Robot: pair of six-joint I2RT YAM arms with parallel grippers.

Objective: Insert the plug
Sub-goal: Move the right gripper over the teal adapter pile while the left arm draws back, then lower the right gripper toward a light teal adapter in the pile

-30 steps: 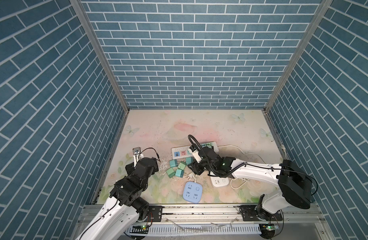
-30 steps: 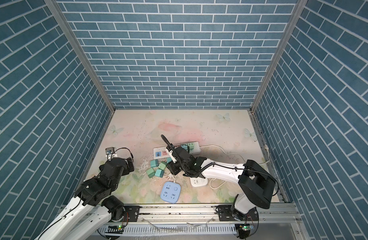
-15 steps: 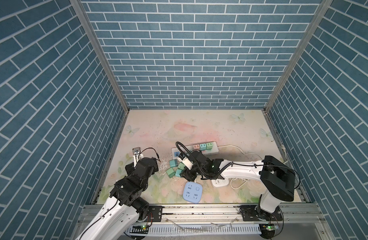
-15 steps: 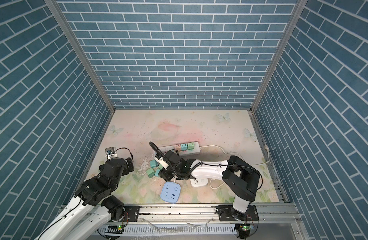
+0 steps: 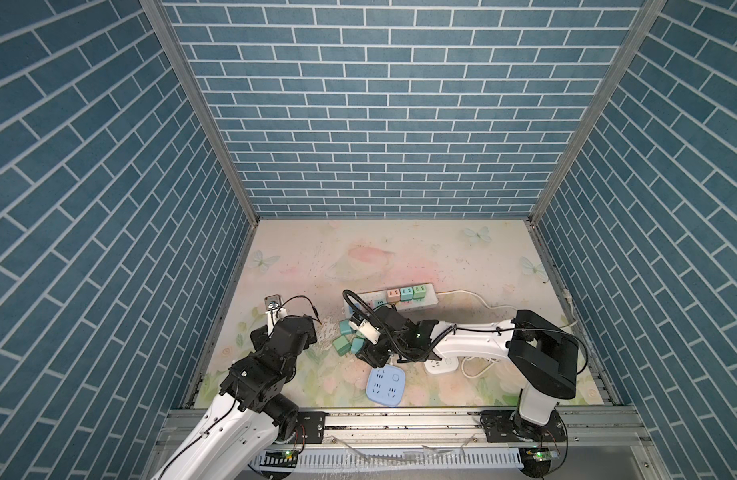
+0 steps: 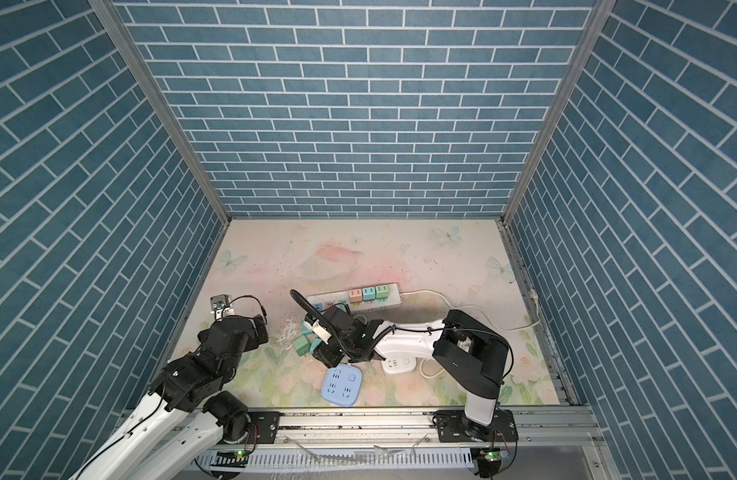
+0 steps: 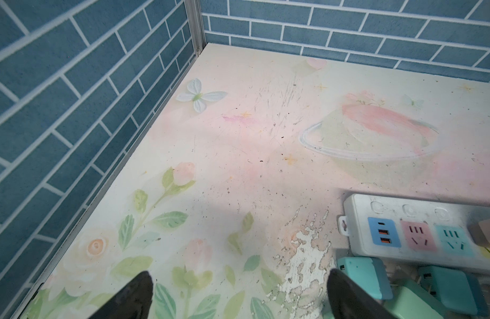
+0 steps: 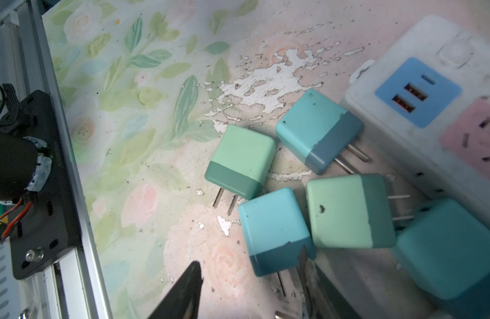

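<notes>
Plugs (image 5: 345,337), five loose cubes in teal and green, lie clustered near the middle of the tabletop (image 5: 400,249). They sit just on the front side of the left end of the white power strip (image 5: 427,301). Three more cubes (image 5: 406,294) are already seated toward the strip's right end. A pink socket (image 7: 416,234) and a teal socket (image 7: 454,239) beside the blue USB panel stand free.

Step in hand, as judged: picking up a plug. None is gripped yet. The right gripper (image 8: 249,265) has its jaws part open and clamps nothing. One finger (image 8: 302,258) lies at the dark base of a teal plug (image 8: 273,218), and the other is over bare tabletop. Contact cannot be confirmed.

Next move, as judged: centre the jaws across that plug's flat sides, close and lift. The prongs lie flat along the tabletop, so the cube must be turned prongs-down before alignment over a free socket.

Pose: the right arm reaches low from the front right corner across the middle, wrist angled down over the cluster. The left gripper (image 7: 241,292) hovers fully open and empty over the left front area, near the cluster's left side.
</notes>
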